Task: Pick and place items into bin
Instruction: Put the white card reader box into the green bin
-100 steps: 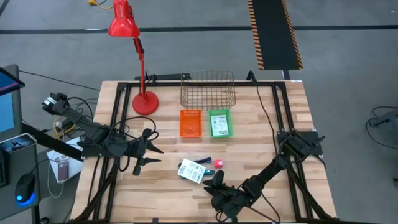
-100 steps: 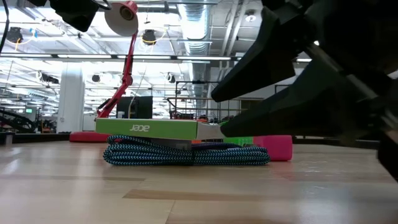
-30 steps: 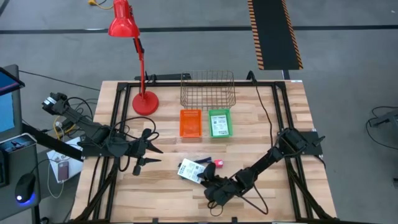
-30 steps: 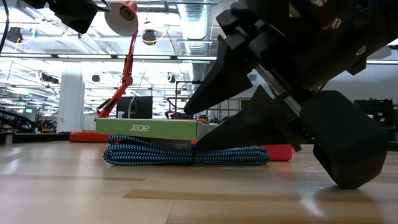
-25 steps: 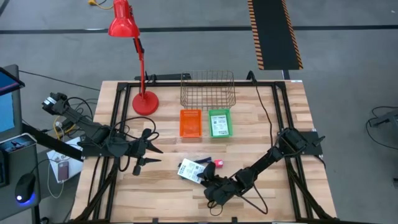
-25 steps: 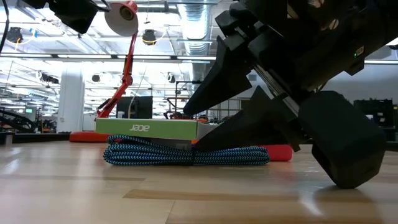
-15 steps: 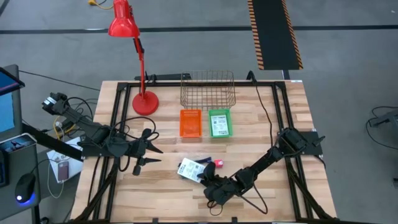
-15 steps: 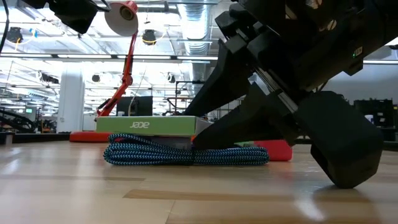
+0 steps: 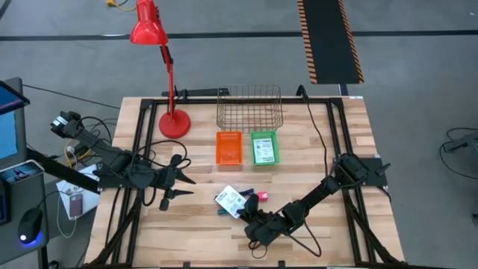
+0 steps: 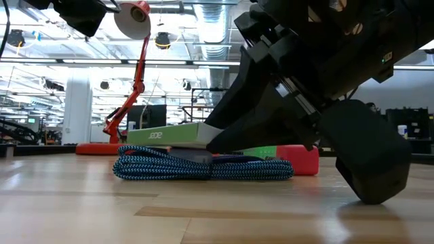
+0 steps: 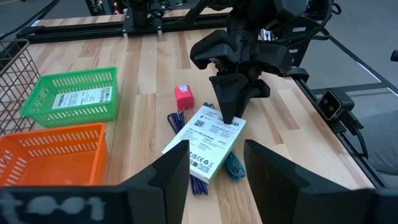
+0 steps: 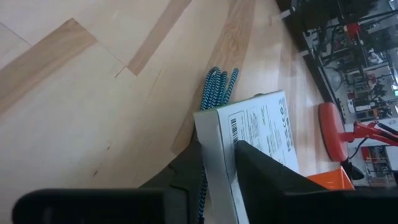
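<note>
I'm gripping the white box (image 11: 210,142) by its near edge in the right gripper (image 9: 246,211), tilting it above the blue braided cable (image 10: 203,167); my left gripper (image 9: 184,186) is waiting spread open, well apart.

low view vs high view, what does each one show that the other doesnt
Only the low view shows the white box's green "acer" edge tilted up at the right hand's end, above the blue braided cable. Only the high view shows the whole of the wire basket, orange bin, green bin and the left hand waiting apart. Both show the red lamp and the right hand shut on the box.
</note>
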